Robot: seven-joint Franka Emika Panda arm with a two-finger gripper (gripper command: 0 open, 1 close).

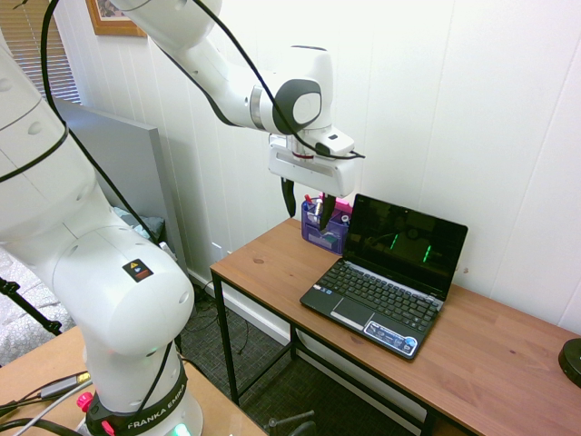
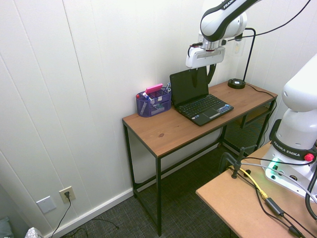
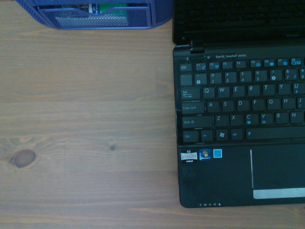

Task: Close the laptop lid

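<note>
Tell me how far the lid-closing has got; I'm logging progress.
Nothing is done yet: the laptop lid stands upright and open. In hand: the gripper hangs open above the lid's corner nearest the pen holder, not touching the lid. Left: pushing the lid down onto the keyboard.

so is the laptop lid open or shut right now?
Open. The laptop lid stands upright behind the keyboard, its screen facing out; the gripper hangs above its left edge, not touching it.
</note>
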